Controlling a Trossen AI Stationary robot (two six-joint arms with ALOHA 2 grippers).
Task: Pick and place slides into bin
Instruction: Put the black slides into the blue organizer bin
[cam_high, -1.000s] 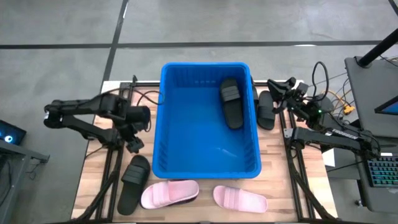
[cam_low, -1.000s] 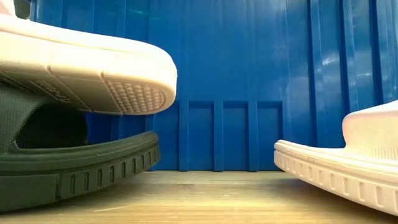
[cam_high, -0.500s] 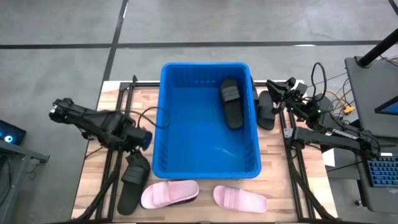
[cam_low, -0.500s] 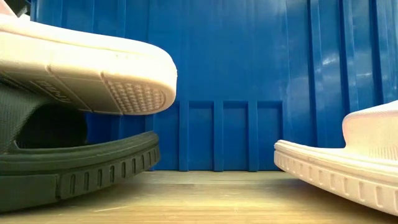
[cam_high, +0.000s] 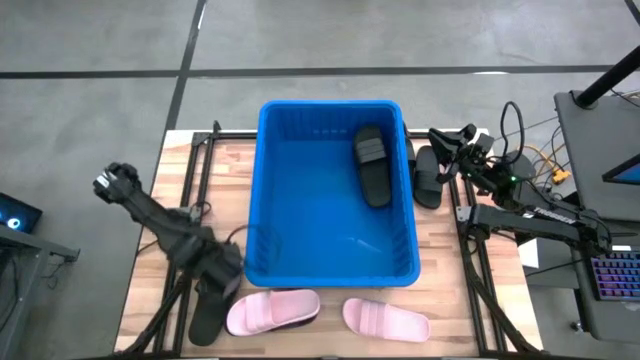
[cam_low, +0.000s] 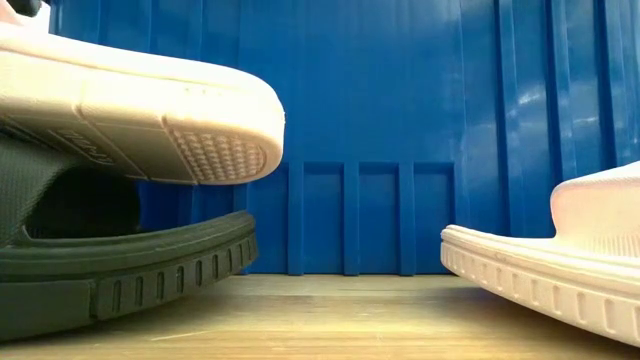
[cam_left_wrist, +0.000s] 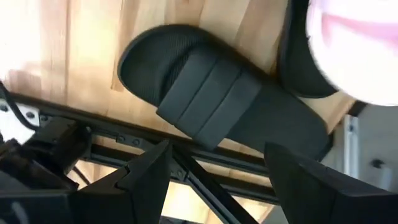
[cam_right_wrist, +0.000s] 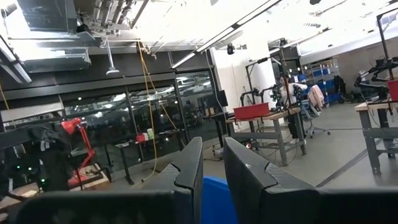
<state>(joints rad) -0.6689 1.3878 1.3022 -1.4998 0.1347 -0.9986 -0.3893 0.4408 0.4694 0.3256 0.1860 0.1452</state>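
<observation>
The blue bin (cam_high: 262, 190) stands mid-table with one black slide (cam_high: 372, 165) lying inside. Another black slide (cam_high: 427, 175) lies outside its right wall. At the near left a black slide (cam_high: 207, 312) lies on the table, also in the left wrist view (cam_left_wrist: 217, 102). A pink slide (cam_high: 272, 310) rests on another black one beside it. A second pink slide (cam_high: 386, 318) lies near the front edge. My left gripper (cam_left_wrist: 217, 180) is open, hovering over the near-left black slide, its fingers apart above the strap. My right gripper (cam_right_wrist: 212, 168) is shut and waits at the far right.
Black frame rails (cam_high: 180, 260) run along both sides of the bin. Cables and a desk with a keyboard (cam_high: 610, 275) lie to the right. Bare wooden tabletop (cam_high: 450, 300) shows at the near right.
My left arm has swung from beside the bin's left wall toward the table's near edge and now hangs over the near-left black slide. The slides and the bin have stayed where they were.
</observation>
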